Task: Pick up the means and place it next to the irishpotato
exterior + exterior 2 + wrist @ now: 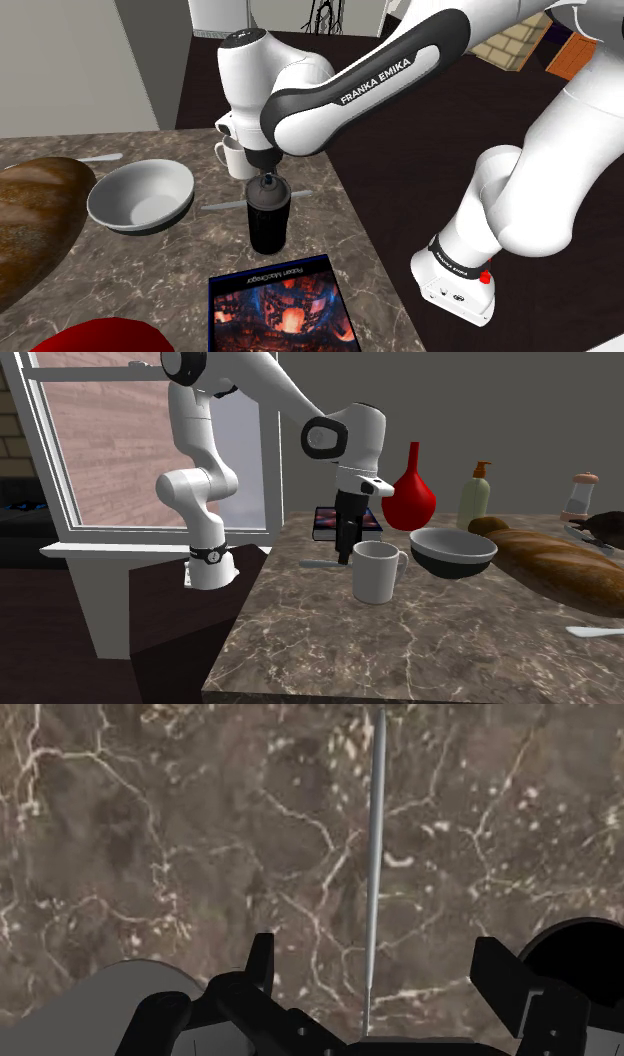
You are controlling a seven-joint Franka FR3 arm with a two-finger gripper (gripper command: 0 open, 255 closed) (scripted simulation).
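- Fingers (pixel 262 960) of the gripper (pixel 376 949) stand wide apart, clasping nothing.
- I read the thin grey utensil (pixel 374 834) as lying flat on the marble counter (pixel 150 824), running lengthwise between the fingers and touching neither.
- White mug (pixel 375 574) and black spray can sit near the fingers, one to each side.

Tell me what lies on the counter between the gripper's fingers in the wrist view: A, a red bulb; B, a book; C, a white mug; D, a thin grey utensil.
D: a thin grey utensil lies flat on the marble counter, in line with the gap of the open gripper, whose fingers stand clear of it on either side.
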